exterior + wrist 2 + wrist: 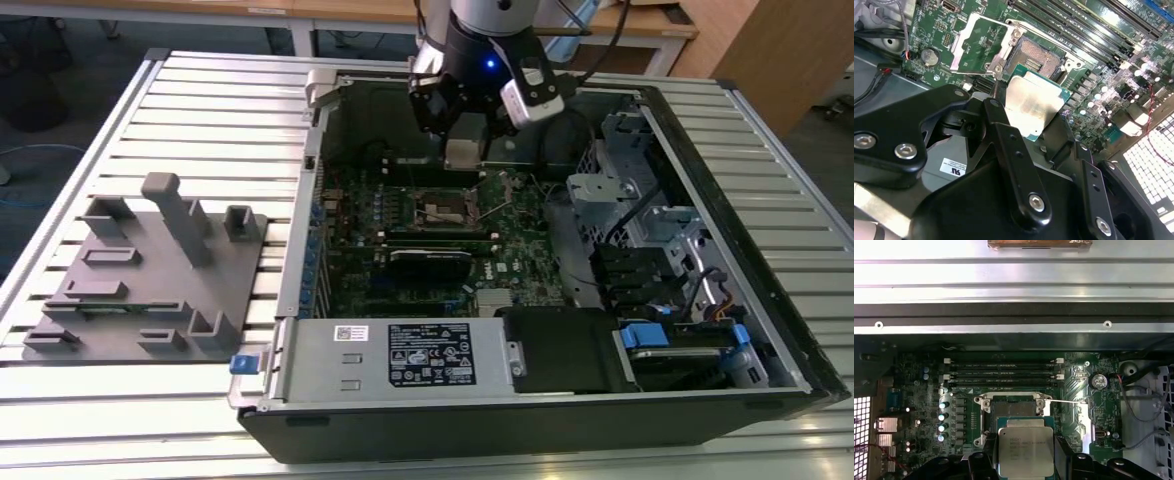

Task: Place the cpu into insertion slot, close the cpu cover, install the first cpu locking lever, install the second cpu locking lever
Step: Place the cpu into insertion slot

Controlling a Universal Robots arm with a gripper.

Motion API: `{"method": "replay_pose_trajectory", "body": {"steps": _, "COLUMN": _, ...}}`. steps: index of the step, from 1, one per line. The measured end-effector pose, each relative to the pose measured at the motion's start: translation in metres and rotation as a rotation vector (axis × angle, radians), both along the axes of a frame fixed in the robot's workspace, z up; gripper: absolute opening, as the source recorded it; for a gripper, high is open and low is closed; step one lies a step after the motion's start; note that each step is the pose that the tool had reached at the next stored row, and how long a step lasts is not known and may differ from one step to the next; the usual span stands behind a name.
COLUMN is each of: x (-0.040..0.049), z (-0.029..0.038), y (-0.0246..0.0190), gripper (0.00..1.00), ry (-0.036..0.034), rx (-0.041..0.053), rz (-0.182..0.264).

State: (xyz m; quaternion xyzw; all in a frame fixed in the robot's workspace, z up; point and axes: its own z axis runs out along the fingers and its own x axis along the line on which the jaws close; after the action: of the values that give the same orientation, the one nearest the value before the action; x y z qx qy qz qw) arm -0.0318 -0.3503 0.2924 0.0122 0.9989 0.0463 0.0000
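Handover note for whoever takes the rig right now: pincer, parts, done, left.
Pincer: shut on the cpu, gripping it by its edges and holding it above the motherboard, close to the insertion slot but not in it.
Insertion slot: open and empty, contacts exposed in the second wrist view.
Cpu cover: flipped open, off the slot.
Done: cpu picked up and brought to the slot.
Left: cpu not seated, cover not closed, neither locking lever installed.
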Motion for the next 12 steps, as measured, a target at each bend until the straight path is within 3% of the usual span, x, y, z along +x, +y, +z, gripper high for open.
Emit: {"method": "replay_pose_trajectory", "body": {"steps": 12, "x": 0.0, "z": -0.0022, "y": 0.0, "gripper": 0.54, "ry": -0.0002, "rx": 0.0002, "rz": 0.0}}
